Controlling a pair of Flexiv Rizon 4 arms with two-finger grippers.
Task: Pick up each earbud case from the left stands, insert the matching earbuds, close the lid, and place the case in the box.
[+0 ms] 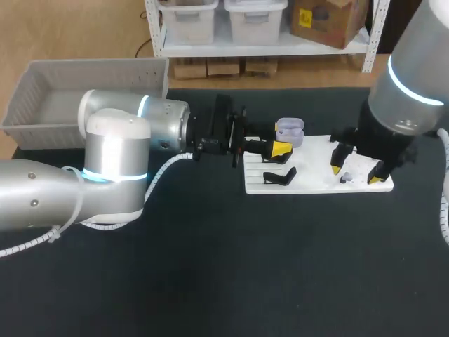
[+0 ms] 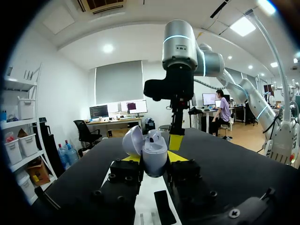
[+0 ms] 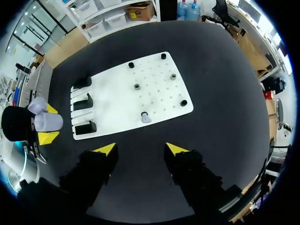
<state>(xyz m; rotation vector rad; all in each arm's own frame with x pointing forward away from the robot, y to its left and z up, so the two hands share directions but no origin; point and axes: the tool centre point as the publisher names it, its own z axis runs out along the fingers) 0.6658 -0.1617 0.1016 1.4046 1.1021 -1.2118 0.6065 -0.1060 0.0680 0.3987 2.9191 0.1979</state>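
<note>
My left gripper (image 1: 282, 142) is shut on a pale lavender earbud case (image 1: 290, 130) and holds it over the back edge of the white board (image 1: 319, 184). In the left wrist view the earbud case (image 2: 154, 157) sits between the yellow tips with its lid (image 2: 132, 140) swung open and a small earbud-like piece in its top. My right gripper (image 1: 356, 173) hangs open above the board's right part, nothing between its fingers. Just ahead of my right gripper (image 3: 140, 150), a single earbud (image 3: 145, 117) stands on the board (image 3: 117, 101).
Black stands (image 3: 84, 102) line the board's left side, and several small pegs (image 3: 173, 76) dot its right part. A grey bin (image 1: 42, 105) sits at the table's back left. Dark tabletop spreads in front of the board.
</note>
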